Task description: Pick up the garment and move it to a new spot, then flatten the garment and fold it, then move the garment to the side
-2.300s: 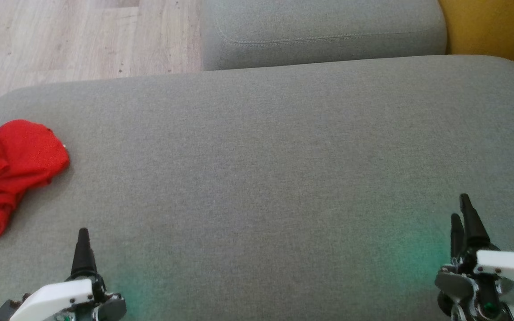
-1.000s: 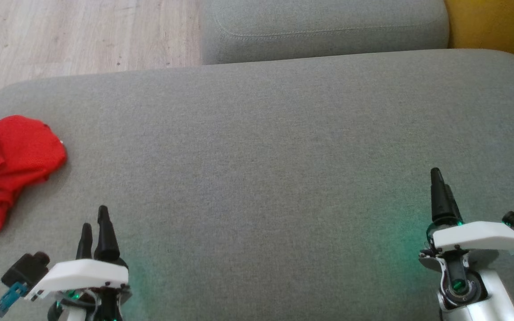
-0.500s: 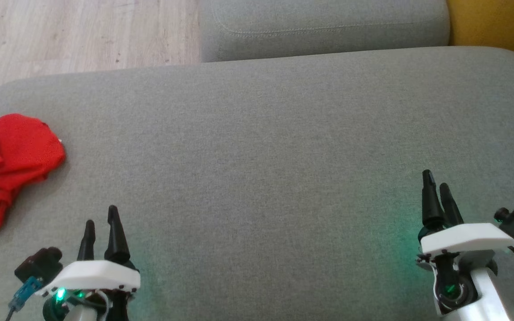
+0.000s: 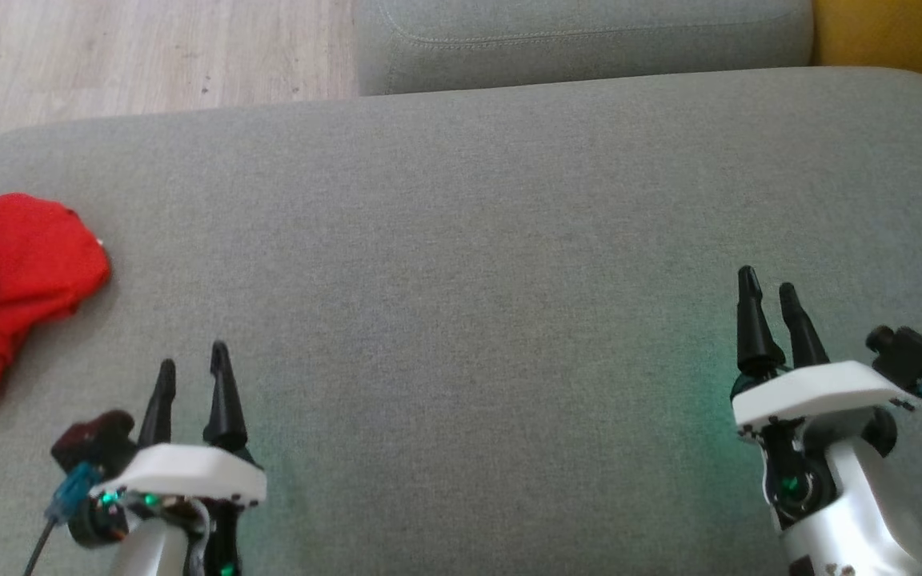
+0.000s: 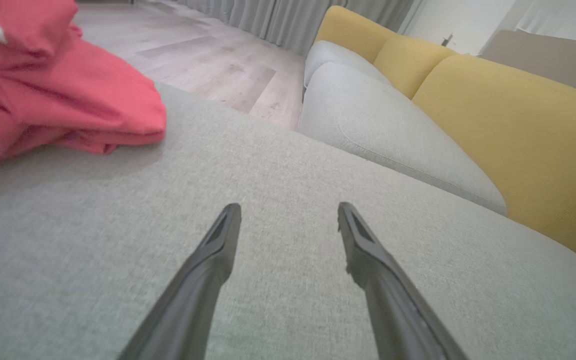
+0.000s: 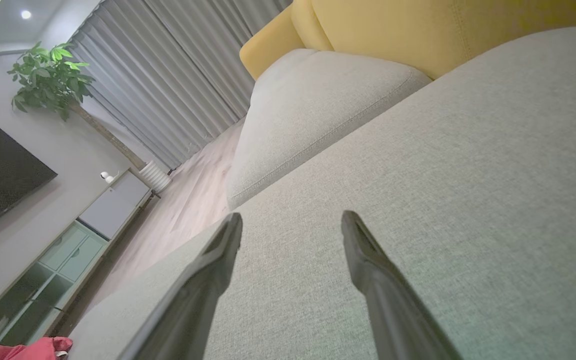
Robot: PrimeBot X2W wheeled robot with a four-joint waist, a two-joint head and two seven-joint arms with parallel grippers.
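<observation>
The red garment (image 4: 17, 272) lay crumpled at the far left edge of the grey cushion (image 4: 469, 240), near the left gripper (image 4: 193, 358) but apart from it, beyond and left of its parted, empty jaws. The right gripper (image 4: 767, 282), jaws likewise parted and empty, hovered well apart from it.

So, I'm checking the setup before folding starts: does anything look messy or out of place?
The red garment lies crumpled in a heap at the left end of the grey cushion. The left gripper and right gripper hover open, clear of it. Nothing else stands out.
</observation>
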